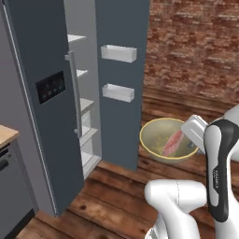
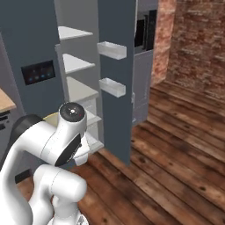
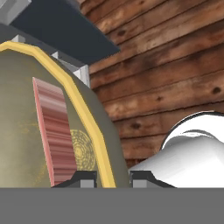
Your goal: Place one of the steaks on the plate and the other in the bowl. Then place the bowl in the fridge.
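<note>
The olive-tan bowl [image 1: 161, 140] hangs in the air, tipped toward the camera, in front of the open fridge [image 1: 46, 93]. One pinkish-red steak [image 1: 172, 143] lies inside it against the right wall. My gripper [image 1: 189, 144] is shut on the bowl's right rim. In the hand view the two fingertips [image 3: 81, 179] straddle the yellow rim of the bowl [image 3: 94, 131], one inside and one outside, with the steak [image 3: 54, 131] just beside them. The fridge's right door [image 1: 122, 70] stands swung open, and white shelves [image 2: 77, 63] show inside. The plate is out of view.
Two white door bins [image 1: 119, 52] stick out from the open door toward the bowl. A wooden counter corner [image 1: 7, 134] and a dark appliance sit at the left. The floor [image 2: 176, 167] is wooden planks, and a brick wall [image 1: 196, 46] stands behind.
</note>
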Controlling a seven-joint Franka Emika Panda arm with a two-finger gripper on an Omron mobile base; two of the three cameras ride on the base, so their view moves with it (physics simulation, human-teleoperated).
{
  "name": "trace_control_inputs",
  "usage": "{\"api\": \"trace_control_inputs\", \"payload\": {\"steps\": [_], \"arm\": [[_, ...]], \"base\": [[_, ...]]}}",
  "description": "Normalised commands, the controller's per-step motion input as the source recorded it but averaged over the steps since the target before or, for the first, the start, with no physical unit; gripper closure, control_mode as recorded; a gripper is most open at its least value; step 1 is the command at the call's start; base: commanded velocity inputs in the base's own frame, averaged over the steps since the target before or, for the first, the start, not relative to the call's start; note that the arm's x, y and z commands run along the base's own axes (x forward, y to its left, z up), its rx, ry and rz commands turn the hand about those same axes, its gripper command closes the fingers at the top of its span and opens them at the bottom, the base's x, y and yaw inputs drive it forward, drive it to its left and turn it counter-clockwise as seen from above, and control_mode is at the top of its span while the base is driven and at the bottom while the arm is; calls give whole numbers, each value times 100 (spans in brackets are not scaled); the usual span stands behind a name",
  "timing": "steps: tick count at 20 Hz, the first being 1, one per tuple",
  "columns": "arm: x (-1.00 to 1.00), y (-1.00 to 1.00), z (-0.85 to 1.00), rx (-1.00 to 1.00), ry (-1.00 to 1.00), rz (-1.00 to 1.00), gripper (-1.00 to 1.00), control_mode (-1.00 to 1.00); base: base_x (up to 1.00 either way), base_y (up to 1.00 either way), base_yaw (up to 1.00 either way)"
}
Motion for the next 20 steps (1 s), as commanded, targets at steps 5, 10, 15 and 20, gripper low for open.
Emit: {"api": "trace_control_inputs", "payload": {"steps": [5,10,15,20], "arm": [[0,0,0,0,0,0,100,100],[0,0,0,0,0,0,100,100],[0,0,0,0,0,0,100,100],[0,0,0,0,0,0,100,100]], "base": [[26,-48,32],[26,-55,26],[28,-55,25],[16,-58,27]]}}
